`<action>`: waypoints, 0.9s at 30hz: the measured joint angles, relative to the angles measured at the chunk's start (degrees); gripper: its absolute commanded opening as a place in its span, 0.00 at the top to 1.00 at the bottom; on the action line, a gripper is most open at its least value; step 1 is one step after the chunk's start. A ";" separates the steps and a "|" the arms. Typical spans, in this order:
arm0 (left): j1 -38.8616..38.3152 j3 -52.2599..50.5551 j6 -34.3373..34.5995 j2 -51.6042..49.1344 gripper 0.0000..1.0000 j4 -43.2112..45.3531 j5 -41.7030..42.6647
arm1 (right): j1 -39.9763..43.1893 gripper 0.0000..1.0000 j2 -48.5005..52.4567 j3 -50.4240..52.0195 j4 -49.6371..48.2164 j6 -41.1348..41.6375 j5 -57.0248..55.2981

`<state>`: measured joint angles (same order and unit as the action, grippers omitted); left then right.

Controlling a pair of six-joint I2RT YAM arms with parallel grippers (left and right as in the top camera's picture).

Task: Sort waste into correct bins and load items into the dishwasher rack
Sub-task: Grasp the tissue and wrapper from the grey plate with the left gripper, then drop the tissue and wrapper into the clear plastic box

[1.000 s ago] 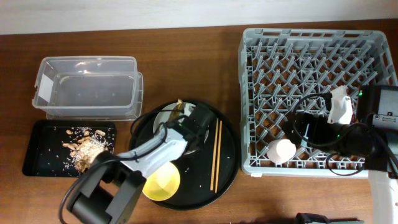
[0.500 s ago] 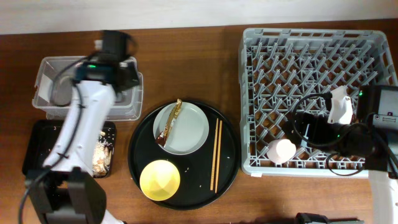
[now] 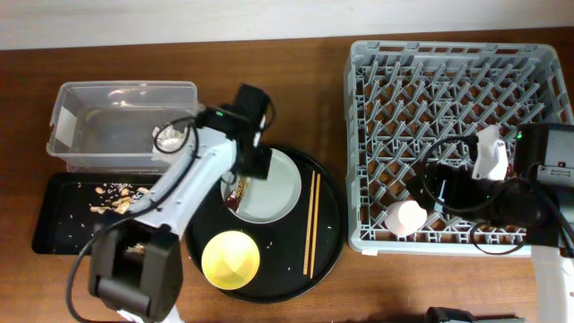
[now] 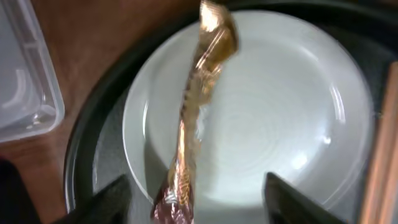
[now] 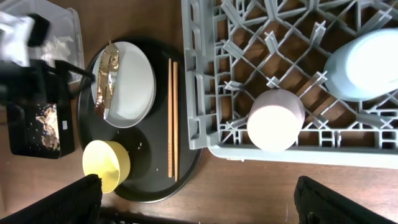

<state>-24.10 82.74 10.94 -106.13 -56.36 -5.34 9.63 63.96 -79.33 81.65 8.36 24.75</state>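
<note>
A brown-gold wrapper strip [image 4: 198,106] lies along the left side of the grey plate [image 4: 280,118]. My left gripper [image 4: 196,185] hangs open just above it, with the strip's near end between the fingers. In the overhead view the left gripper [image 3: 244,170] is over the plate [image 3: 280,184]. A crumpled white tissue [image 3: 170,137] lies in the clear tub [image 3: 108,94]. Beige scraps [image 3: 108,199] lie in the shallow black tray [image 3: 54,235]. My right gripper [image 5: 199,186] is open and empty, high over the rack's near part.
The large round black tray [image 3: 327,242] holds the plate, a yellow bowl [image 3: 230,259] and the chopsticks [image 3: 312,224]. A pink cup [image 5: 277,119] and a light-blue cup [image 5: 367,56] sit in the rack's near part.
My left arm swung from the plate out over the clear tub and back over the plate. The tissue now lies in the tub. The right arm has not moved.
</note>
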 measured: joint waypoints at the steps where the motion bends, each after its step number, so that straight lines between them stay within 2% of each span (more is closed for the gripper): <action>1: -0.02 -2.29 0.79 0.02 0.47 2.67 -1.33 | 0.00 0.01 0.00 0.00 0.15 -0.04 0.02; 2: 0.20 -5.38 1.38 0.07 0.48 6.25 -2.45 | 0.00 0.01 0.00 0.00 0.07 -0.02 0.02; 4: 0.55 -11.56 2.12 0.07 0.58 12.96 -2.56 | 0.00 0.01 0.00 0.00 0.02 -0.02 0.00; 5: 0.55 -13.51 2.27 0.04 0.69 14.43 -2.45 | 0.00 0.01 0.00 0.00 0.04 -0.04 0.00; 7: 0.52 -17.09 2.29 0.04 1.00 17.42 -2.08 | 0.00 0.01 0.00 0.00 0.11 -0.02 0.02; 11: 0.63 -16.61 2.14 0.09 1.00 12.83 -1.60 | 0.00 0.01 0.00 0.00 0.09 -0.02 0.00; 14: 2.99 -7.48 2.12 0.57 1.00 3.45 -2.43 | 0.00 0.01 0.00 0.00 0.17 -0.02 0.00; 16: 7.21 0.85 2.12 2.23 1.00 1.90 -3.52 | 0.00 0.01 0.00 0.00 0.22 -0.04 0.00; 18: 14.97 8.63 2.12 5.38 1.00 5.25 -4.55 | 0.00 0.01 0.00 0.00 0.24 -0.02 0.00; 21: 21.64 9.33 2.16 5.03 0.99 11.32 -3.87 | 0.00 0.01 0.02 0.00 0.26 0.02 0.00; 22: 23.37 9.33 2.16 3.72 0.87 12.07 -3.89 | 0.00 0.01 0.00 0.00 0.24 0.00 0.00; 23: 24.57 9.33 2.12 1.27 0.66 12.70 -3.63 | 0.00 0.01 0.00 0.00 0.24 -0.02 0.00; 24: 24.94 9.31 1.18 -1.92 0.27 12.79 -3.13 | 0.00 0.01 0.00 0.00 0.33 0.02 0.00; 25: 24.98 9.22 -0.15 -5.31 0.07 12.48 -2.56 | 0.00 0.01 0.00 0.00 0.28 0.00 0.02; 27: 24.87 9.16 -1.11 -6.84 0.11 9.18 -1.55 | 0.00 0.01 0.00 0.00 0.42 -0.07 0.02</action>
<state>0.78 91.90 9.82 -112.97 -47.18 -6.90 9.63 63.96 -79.33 82.06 8.29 24.77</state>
